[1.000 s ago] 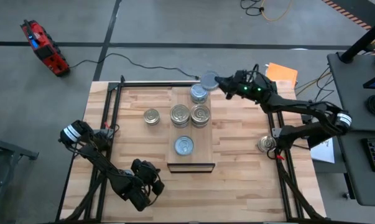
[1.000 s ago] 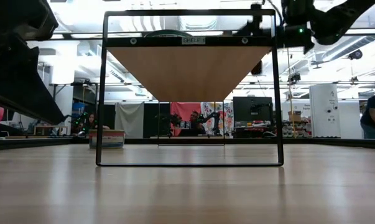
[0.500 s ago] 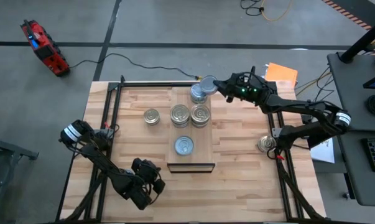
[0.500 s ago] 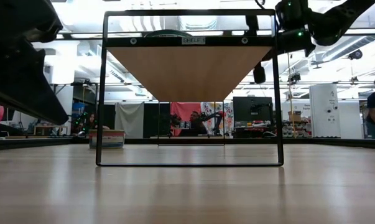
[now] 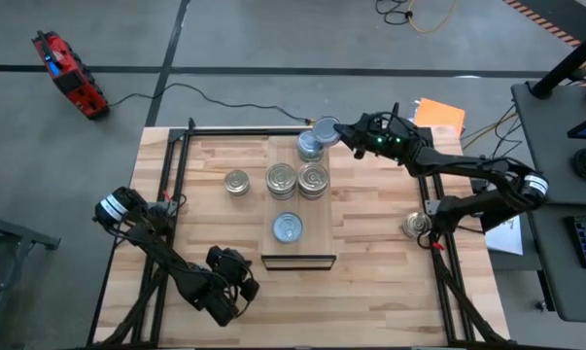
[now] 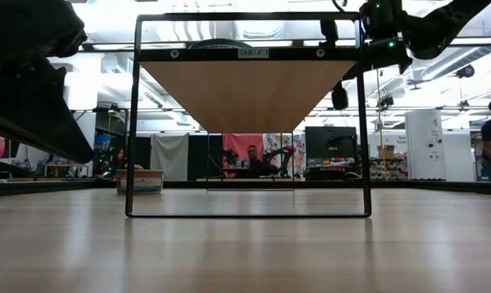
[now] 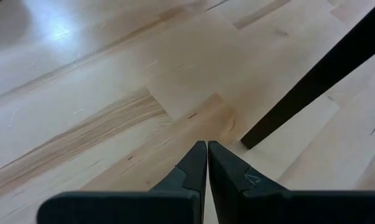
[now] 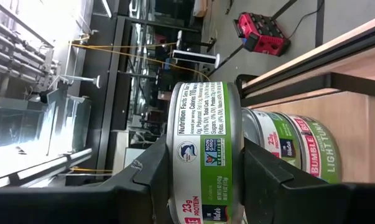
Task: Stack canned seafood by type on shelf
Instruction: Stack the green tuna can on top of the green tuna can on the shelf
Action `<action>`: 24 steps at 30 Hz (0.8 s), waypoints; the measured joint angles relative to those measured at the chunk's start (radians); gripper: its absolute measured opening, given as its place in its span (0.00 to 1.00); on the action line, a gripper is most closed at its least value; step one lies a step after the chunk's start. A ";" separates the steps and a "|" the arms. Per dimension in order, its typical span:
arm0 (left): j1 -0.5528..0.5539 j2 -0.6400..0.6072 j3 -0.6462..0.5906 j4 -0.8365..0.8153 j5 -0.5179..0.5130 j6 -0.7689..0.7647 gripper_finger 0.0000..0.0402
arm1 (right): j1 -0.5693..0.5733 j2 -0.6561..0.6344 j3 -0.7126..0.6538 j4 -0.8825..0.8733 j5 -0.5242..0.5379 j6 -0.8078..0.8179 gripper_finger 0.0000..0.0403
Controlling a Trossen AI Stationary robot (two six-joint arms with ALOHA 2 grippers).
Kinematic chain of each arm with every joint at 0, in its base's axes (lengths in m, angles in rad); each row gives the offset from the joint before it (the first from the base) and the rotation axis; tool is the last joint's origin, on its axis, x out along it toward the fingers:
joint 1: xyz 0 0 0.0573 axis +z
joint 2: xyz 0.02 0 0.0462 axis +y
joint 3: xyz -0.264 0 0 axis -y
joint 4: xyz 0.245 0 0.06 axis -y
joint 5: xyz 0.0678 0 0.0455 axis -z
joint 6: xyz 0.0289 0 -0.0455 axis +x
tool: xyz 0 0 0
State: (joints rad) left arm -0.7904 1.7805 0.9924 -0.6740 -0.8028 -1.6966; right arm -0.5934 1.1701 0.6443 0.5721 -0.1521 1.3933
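Right gripper (image 5: 337,129) clamped on one green-labelled tin (image 8: 204,152) above the tin stack (image 5: 310,148) at the shelf's (image 5: 297,255) back; left gripper (image 7: 207,163) shut, empty.

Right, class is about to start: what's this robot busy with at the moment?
It is sorting small round metal seafood tins onto the narrow light-wood shelf. The right gripper holds a green-labelled tin with a pale top at the shelf's far end, just beside or over a stack of similar pale-topped tins. More ring-topped silver tins already sit on the shelf; one tin waits on the table to its left, another by the right edge. The left gripper rests shut, low over the table's near-left corner.
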 joint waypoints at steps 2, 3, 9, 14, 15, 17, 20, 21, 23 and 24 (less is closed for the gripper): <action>0.001 0.000 0.000 0.000 0.000 0.000 0.00 | 0.001 0.014 0.017 0.000 0.000 -0.004 0.34; 0.002 0.000 0.000 0.000 0.000 0.000 0.00 | 0.002 0.023 0.026 -0.001 -0.001 -0.006 0.34; 0.003 0.000 0.000 0.002 0.000 0.000 0.00 | 0.002 0.092 0.089 -0.001 -0.021 -0.027 0.34; 0.003 0.000 0.000 0.008 0.000 0.000 0.00 | 0.014 0.131 0.117 -0.001 -0.040 -0.032 0.34; 0.003 0.000 0.000 0.008 0.000 0.000 0.00 | 0.015 0.133 0.119 -0.002 -0.042 -0.032 0.34; 0.003 0.000 0.000 0.008 0.000 0.000 0.00 | 0.016 0.134 0.121 -0.001 -0.042 -0.032 0.34; 0.003 0.000 0.000 0.007 0.000 0.000 0.00 | 0.016 0.127 0.122 -0.025 -0.040 -0.032 0.34; 0.003 0.000 0.000 0.006 0.000 0.000 0.00 | 0.017 0.127 0.122 -0.036 -0.041 -0.033 0.34; 0.003 0.000 0.000 0.001 0.000 0.000 0.00 | 0.019 0.127 0.121 -0.060 -0.046 -0.032 0.34; 0.003 0.000 0.000 0.001 0.000 0.000 0.00 | 0.020 0.127 0.122 -0.066 -0.049 -0.031 0.34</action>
State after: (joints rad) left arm -0.7872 1.7805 0.9924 -0.6727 -0.8024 -1.6966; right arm -0.5733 1.2968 0.7663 0.5059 -0.2010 1.3627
